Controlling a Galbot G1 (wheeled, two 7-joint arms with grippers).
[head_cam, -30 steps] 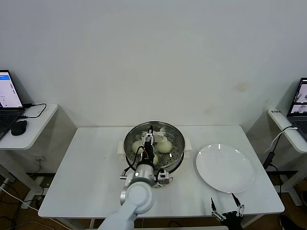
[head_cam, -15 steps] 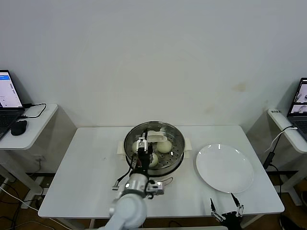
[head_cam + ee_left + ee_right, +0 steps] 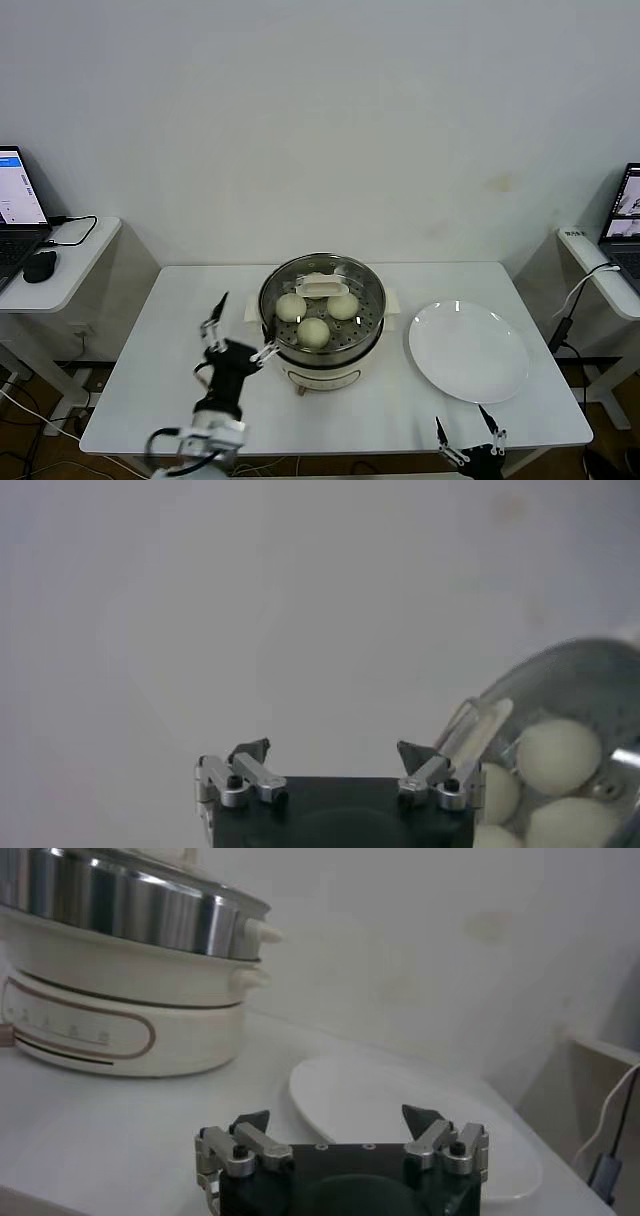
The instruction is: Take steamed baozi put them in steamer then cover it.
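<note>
On the white bench (image 3: 170,330), the steamer (image 3: 322,345) sits at centre with its cover (image 3: 322,287) in place, and through the glass we see the steamed baozi (image 3: 313,330) resting on the perforated tray. Our left hand (image 3: 238,328) hangs just left of the pot, fingers spread and empty. Our right hand (image 3: 466,441) waits at the front edge near the white plate (image 3: 468,350), fingers apart.

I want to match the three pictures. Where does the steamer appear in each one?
Head view: the steamer stands at the table's middle, lid on, buns inside.
Left wrist view: only part of it shows, at the picture's lower right edge.
Right wrist view: its steel wall and cream base fill the upper left.
Shared landmark: the steamer itself; the white plate shows in head and right wrist views only.
</note>
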